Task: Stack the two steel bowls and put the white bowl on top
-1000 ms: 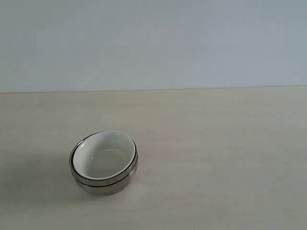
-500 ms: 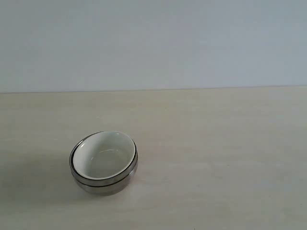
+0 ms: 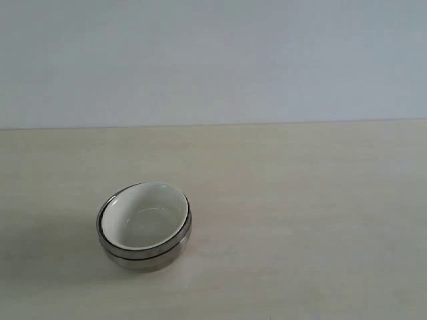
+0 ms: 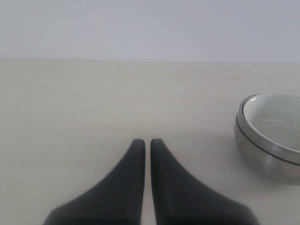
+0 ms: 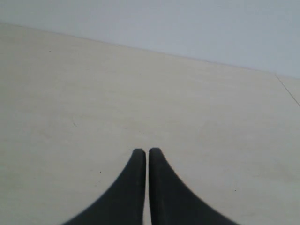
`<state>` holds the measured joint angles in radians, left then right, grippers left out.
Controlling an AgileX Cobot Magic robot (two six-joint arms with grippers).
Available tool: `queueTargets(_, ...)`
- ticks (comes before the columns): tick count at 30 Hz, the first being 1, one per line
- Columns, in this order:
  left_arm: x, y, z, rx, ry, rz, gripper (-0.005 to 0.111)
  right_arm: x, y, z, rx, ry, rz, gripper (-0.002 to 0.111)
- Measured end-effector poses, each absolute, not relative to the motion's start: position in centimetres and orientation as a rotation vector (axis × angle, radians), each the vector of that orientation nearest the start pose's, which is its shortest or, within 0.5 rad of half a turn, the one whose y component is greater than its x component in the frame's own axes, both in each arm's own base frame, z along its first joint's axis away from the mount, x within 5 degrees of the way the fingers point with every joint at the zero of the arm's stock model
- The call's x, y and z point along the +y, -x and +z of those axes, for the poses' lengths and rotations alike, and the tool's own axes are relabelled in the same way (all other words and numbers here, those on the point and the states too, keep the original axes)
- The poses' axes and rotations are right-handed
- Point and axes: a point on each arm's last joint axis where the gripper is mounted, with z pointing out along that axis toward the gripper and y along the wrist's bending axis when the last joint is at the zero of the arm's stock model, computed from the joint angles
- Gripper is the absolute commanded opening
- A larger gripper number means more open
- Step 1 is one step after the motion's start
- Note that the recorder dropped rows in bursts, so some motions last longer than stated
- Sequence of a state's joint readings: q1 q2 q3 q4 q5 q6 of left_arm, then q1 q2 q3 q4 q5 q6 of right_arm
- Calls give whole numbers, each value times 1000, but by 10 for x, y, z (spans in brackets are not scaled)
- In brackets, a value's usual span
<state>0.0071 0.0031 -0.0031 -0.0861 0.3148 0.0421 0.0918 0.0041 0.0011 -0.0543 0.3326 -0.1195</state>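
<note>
The white bowl sits nested inside the two steel bowls, which stand stacked on the pale table at the left of the exterior view. The left wrist view catches the same stack, with the white bowl inside the steel bowls off to one side. My left gripper is shut with nothing in it, well apart from the stack. My right gripper is shut too, over bare table. Neither arm appears in the exterior view.
The pale wooden table runs back to a plain light wall. A table edge line crosses the corner of the right wrist view.
</note>
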Motion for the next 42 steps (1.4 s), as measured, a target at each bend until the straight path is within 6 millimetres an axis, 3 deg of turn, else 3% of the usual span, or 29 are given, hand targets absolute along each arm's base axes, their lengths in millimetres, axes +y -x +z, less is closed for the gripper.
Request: queueTargets(42,-2,-54,186,1797,23,-47,4,3,-54,183,1811,189,-44,0)
